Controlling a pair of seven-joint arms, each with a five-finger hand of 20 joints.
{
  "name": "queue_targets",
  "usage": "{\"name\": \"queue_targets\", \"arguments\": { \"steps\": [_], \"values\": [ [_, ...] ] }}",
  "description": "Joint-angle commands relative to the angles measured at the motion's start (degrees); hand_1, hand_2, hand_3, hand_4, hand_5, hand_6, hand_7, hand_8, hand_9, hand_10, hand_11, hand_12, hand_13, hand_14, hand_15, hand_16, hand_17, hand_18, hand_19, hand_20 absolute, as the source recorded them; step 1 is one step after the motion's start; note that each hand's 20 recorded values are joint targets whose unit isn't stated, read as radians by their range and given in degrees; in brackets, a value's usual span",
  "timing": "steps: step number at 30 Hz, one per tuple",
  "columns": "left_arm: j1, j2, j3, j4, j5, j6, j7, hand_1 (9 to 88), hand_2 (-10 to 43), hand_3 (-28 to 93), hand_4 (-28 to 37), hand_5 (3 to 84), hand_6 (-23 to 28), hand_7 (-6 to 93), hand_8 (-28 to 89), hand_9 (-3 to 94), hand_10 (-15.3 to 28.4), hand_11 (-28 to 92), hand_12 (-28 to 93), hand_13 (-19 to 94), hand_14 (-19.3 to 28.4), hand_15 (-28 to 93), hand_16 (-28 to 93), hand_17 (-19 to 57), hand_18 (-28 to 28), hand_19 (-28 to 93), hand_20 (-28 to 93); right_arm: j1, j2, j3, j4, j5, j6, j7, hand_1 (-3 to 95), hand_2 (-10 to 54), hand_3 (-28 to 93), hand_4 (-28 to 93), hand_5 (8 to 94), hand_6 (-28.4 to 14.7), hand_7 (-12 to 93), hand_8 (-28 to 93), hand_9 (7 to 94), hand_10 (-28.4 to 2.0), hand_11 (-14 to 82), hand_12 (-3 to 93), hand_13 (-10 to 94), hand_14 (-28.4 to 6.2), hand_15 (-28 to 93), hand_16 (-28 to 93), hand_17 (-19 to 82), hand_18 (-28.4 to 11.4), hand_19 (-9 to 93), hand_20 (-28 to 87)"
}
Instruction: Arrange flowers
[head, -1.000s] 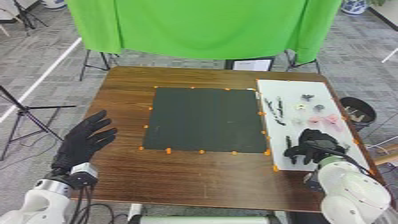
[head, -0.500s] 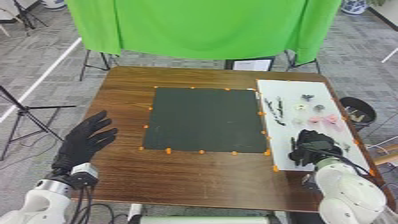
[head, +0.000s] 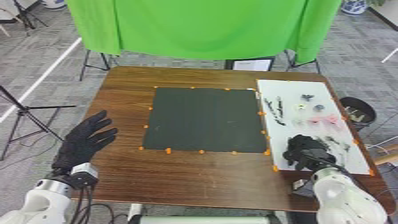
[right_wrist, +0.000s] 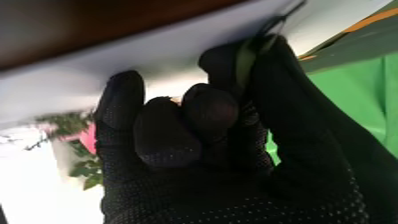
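Observation:
My right hand (head: 307, 150) is low over the near part of the white board (head: 277, 89). In the right wrist view the right hand (right_wrist: 222, 185) has its thumb and a finger pinching a thin dark stem (right_wrist: 273, 24), with a green part (right_wrist: 244, 62) between them. On the board lie dark stems (head: 280, 111), a pink flower (head: 326, 119), a pale flower (head: 300, 106), small dark flowers (head: 308, 97) and leafy sprigs (head: 336, 144). My left hand (head: 82, 142) is held open over the table's left side, apart from the black mat (head: 204, 120).
Orange markers (head: 202, 151) edge the mat and board on the brown table (head: 195, 180). A dark bin (head: 358, 110) stands off the table's right edge. A green cloth (head: 204, 27) hangs behind the far edge.
My right hand has shifted left and slightly toward the near edge, uncovering the sprigs on its right. The dark stem beside it no longer lies visible there. My left hand has stayed still.

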Motion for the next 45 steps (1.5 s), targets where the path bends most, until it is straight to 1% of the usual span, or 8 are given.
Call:
{"name": "queue_targets", "arguments": {
  "steps": [1,10,18,20,22,24,27,45],
  "values": [
    [0.59,0.17,-0.44,-0.13,-0.46,0.41,0.28,26.9,-5.2,71,-27.8,29.2,5.4,23.6,-13,23.7,12.7,29,14,23,17.5,43,-5,-7.0,22.4,47,5,0.49,-0.53,-0.1,-0.08,2.26,4.65,-1.38,29.4,7.4,91,-14,63.2,-0.5,69,33,71.5,-11.2,76.7,46.0,69,-11.2,93,42,32,-17.7,84,39],
    [0.06,0.26,-0.35,0.01,-0.26,0.48,0.1,26.9,-5.3,72,-27.8,29.2,5.3,23.7,-13,23.8,12.7,29,14,23,17.4,43,-5,-7.0,22.4,47,5,4.5,0.19,-0.13,-1.54,2.86,7.75,-0.96,27.5,9.2,91,-11,63.7,-0.5,70,35,72.6,-10.8,78.4,44.5,70,-10.9,93,44,33,-17.8,85,39],
    [1.1,1.43,-1.97,-0.85,-0.19,0.21,0.35,26.9,-5.4,72,-28.0,29.2,5.3,23.6,-13,23.8,12.7,29,14,23,17.5,43,-5,-7.0,22.5,47,5,11.77,0.68,-5.28,-2.24,2.77,7.64,-1.01,27.8,7.9,91,-10,64.6,-0.7,69,35,73.5,-10.9,77.7,44.5,70,-11.0,93,43,33,-17.9,85,39],
    [0.41,2.2,-2.05,-0.35,-3.59,-0.2,2.61,26.9,-5.4,72,-27.9,29.2,5.3,23.6,-13,23.8,12.7,29,14,23,17.4,43,-5,-7.0,22.5,47,5,15.16,0.41,-8.08,-1.5,2.59,7.17,-1.06,27.9,7.5,91,-10,64.7,-0.7,69,35,73.7,-10.8,77.4,44.4,71,-10.9,93,43,33,-18.0,85,39],
    [-0.18,2.7,-2.81,-0.17,-4.77,-1.23,3.17,26.9,-5.4,72,-27.9,29.2,5.3,23.6,-13,23.9,12.7,29,14,23,17.4,43,-5,-7.1,22.5,47,5,19.05,0.06,-11.78,-0.16,2.05,7.21,-0.83,28.1,7.2,91,-10,65.0,-0.7,69,35,73.8,-10.8,77.3,44.4,71,-11.0,93,43,33,-18.1,85,38],
    [-0.16,3.11,-3.89,-0.54,-2.89,-1.24,2.51,26.9,-5.4,72,-27.9,29.3,5.3,23.6,-13,24.0,12.8,29,14,23,17.5,43,-5,-7.1,22.6,47,5,23.22,-0.52,-16.43,1.64,0.47,8.29,1.11,28.2,6.9,91,-10,65.3,-0.6,69,35,74.0,-11.0,77.1,44.3,71,-10.9,93,42,34,-18.2,86,38],
    [-0.05,3.48,-4.4,-0.9,-3.97,-0.99,3.23,26.9,-5.5,72,-27.9,29.4,5.3,23.5,-13,24.0,12.8,29,14,23,17.5,43,-5,-7.0,22.6,47,5,28.47,-1.7,-21.63,3.74,0.1,8.1,1.94,28.5,5.7,91,-9,65.5,-0.7,68,35,74.4,-10.9,76.7,44.0,72,-10.7,93,41,34,-18.3,86,38],
    [3.1,1.99,-5.46,-2.86,-0.87,0.06,2.23,26.8,-5.7,72,-27.8,29.6,5.4,23.2,-13,24.2,12.8,29,14,23,17.4,42,-5,-7.0,22.6,47,5,44.28,-15.8,-41.26,13.9,-5.74,-0.8,2.26,29.4,3.5,91,-8,66.2,-0.9,65,35,75.5,-10.6,75.1,43.7,73,-10.2,93,38,36,-18.7,87,35]
  ]
}}
